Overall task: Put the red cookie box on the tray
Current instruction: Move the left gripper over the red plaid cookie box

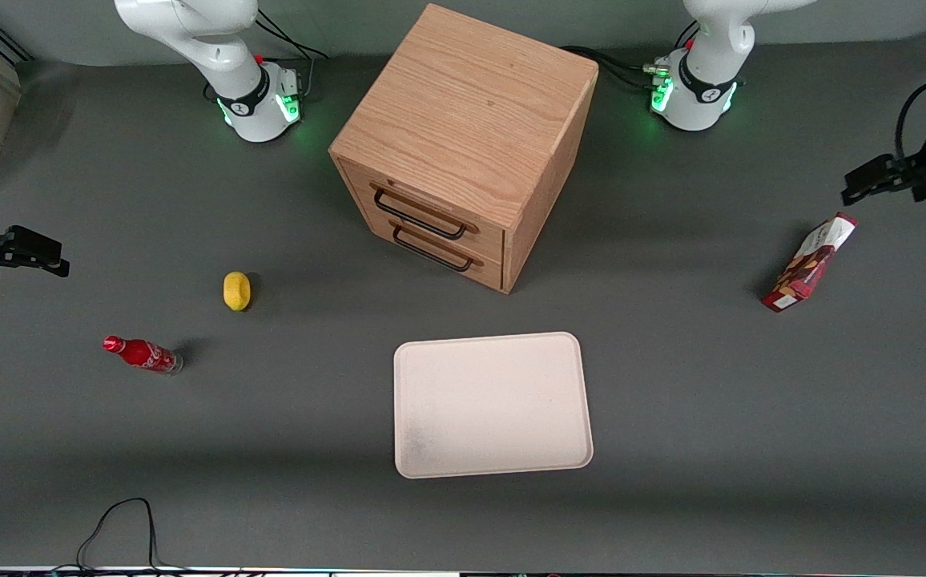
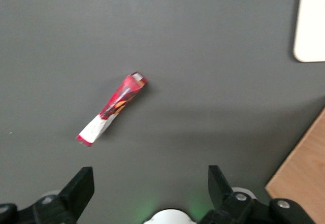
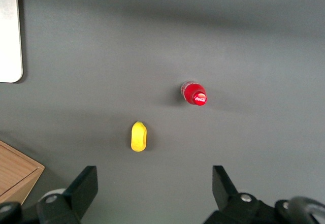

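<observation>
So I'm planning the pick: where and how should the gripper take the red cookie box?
Probably from above, at mid-length, fingers across the narrow width. The red cookie box lies flat and slim, apart from the other things on the table. The gripper hovers open above it, farther from the front camera.

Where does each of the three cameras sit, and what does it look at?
Front view: high up, facing both arm bases; shows the cabinet, tray and the working arm's open pincer above the table, near the cookie box.
Left wrist view: looks down past pincer fingers onto the cookie box.
Right wrist view: looks down on lemon and bottle.
Shared: tray corner appears in all.
</observation>
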